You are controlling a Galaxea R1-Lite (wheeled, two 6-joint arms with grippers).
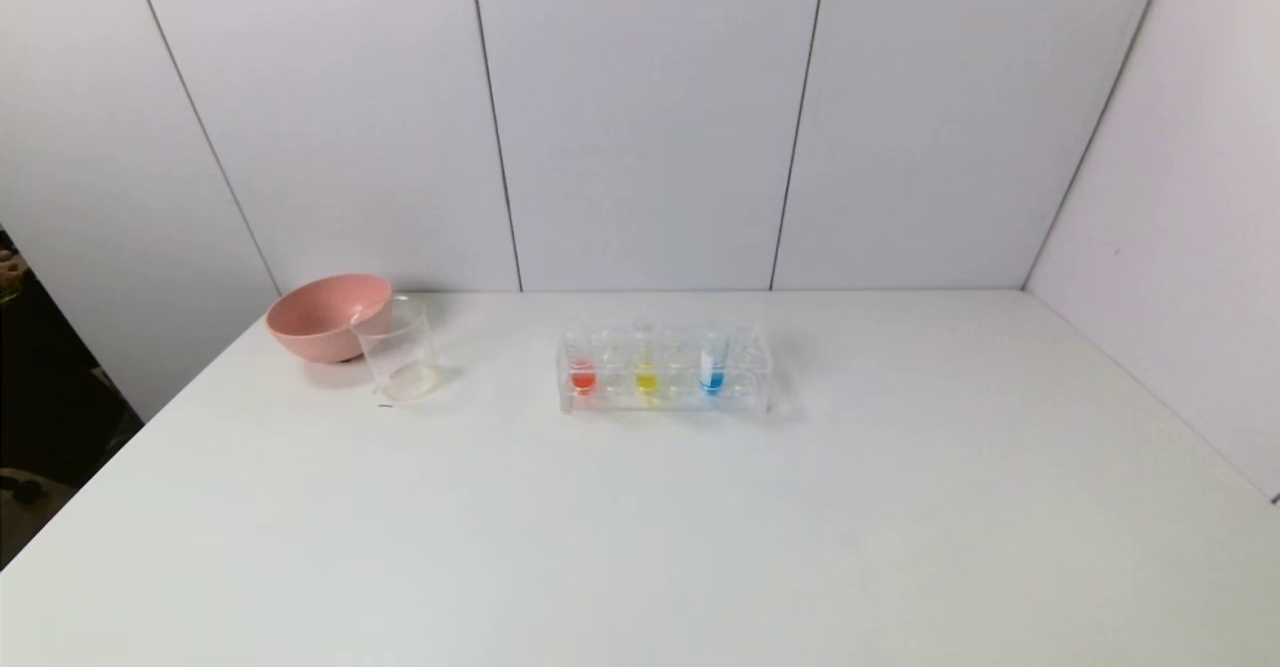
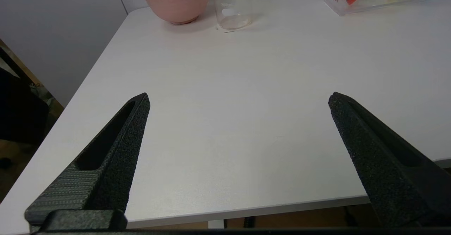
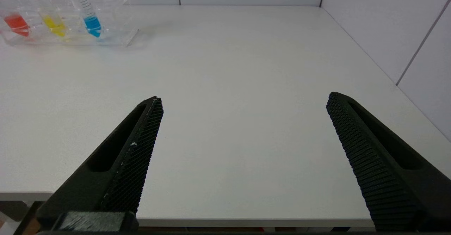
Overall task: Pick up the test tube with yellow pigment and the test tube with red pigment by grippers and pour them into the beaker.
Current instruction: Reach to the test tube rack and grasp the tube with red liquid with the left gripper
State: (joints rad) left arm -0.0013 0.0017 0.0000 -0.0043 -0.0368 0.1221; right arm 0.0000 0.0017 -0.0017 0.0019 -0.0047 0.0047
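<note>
I see the rack [image 1: 665, 375] at centre of the head view on the white table [image 1: 640, 527], holding three tubes upright: test tube with red pigment [image 1: 582, 372] at its left end, test tube with yellow pigment [image 1: 646, 375] next, blue tube [image 1: 712, 372] to the right. Beaker [image 1: 398, 352] sits left of centre, touching or just in front of the pink bowl [image 1: 328, 315]. Left gripper [image 2: 239, 99]: fingers wide apart, nothing between, at the table's near edge. Right gripper [image 3: 243, 99]: same, fingers apart, holding nothing. Neither arm shows in the head view.
</note>
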